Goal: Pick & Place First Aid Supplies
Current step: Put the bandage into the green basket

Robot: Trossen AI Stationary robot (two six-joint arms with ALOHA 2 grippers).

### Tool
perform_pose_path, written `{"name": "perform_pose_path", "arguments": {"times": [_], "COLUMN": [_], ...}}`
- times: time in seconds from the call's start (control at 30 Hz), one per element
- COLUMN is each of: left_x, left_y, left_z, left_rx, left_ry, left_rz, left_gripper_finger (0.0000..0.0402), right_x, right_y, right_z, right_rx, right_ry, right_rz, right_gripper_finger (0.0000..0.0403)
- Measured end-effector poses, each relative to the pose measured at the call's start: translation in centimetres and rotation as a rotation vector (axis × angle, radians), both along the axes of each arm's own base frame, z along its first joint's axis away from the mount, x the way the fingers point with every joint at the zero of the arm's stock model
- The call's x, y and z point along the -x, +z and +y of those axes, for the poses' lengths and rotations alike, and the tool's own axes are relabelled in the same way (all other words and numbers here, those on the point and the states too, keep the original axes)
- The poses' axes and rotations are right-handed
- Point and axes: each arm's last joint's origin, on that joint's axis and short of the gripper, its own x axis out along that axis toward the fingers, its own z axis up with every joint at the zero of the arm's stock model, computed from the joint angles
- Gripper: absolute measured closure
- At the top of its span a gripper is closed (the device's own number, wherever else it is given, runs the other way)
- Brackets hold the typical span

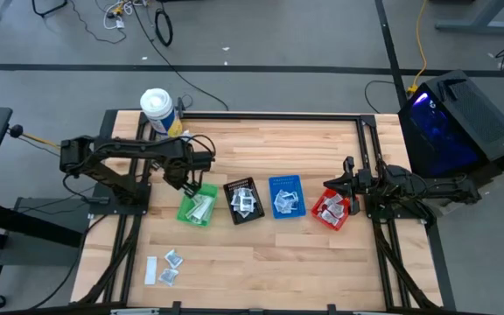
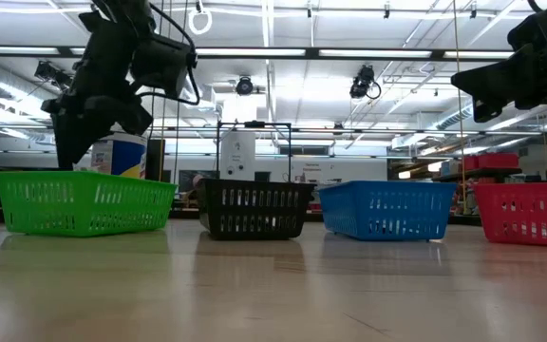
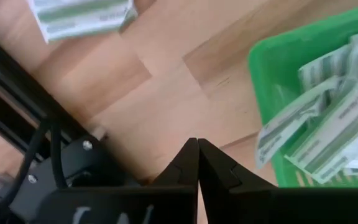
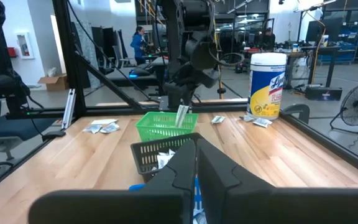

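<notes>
Down at the table beside the rear edge of the green slotted plastic bin [image 1: 198, 208], the left claw [image 1: 188, 185] is seen pressed fully together with nothing held between its dark fingers [image 3: 188, 163]. Inside that bin, a heap of flat white, green-printed strip packets [image 3: 328, 124] is piled, one of them hanging over the rim. From the green bin toward three o'clock in the overhead view, a row is formed by the black slotted bin [image 1: 244, 200], the blue slotted bin [image 1: 286, 196] and the red slotted bin [image 1: 332, 210], each holding small silvery and white sachets. A few loose sachets [image 1: 166, 267] are left on the pale wooden table [image 1: 261, 262] at about seven o'clock from the green bin, well apart from it. More loose packets [image 4: 101, 127] are visible at the table's edge in the right wrist view. The right claw [image 1: 352, 184] is held above the red bin at the table's three o'clock side, its fingers narrowed almost to touching and empty. A white cylindrical tub with a yellow-blue label [image 1: 158, 111] is stood at the table's eleven o'clock corner.
</notes>
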Motion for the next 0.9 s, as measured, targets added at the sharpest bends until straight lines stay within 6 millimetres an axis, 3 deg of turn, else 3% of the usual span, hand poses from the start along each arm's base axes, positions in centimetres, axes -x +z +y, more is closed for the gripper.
{"name": "perform_pose_path", "arguments": {"times": [0.9], "left_x": [-0.63], "left_y": [-0.48], "left_z": [-0.57], "left_rx": [0.091], "left_ry": [-0.01], "left_rz": [-0.089], "left_gripper_finger": [0.0395], "right_x": [0.0], "right_y": [0.0], "right_z": [0.0], "right_rx": [0.0], "right_ry": [0.0], "right_rz": [0.0], "right_gripper_finger": [0.038]}}
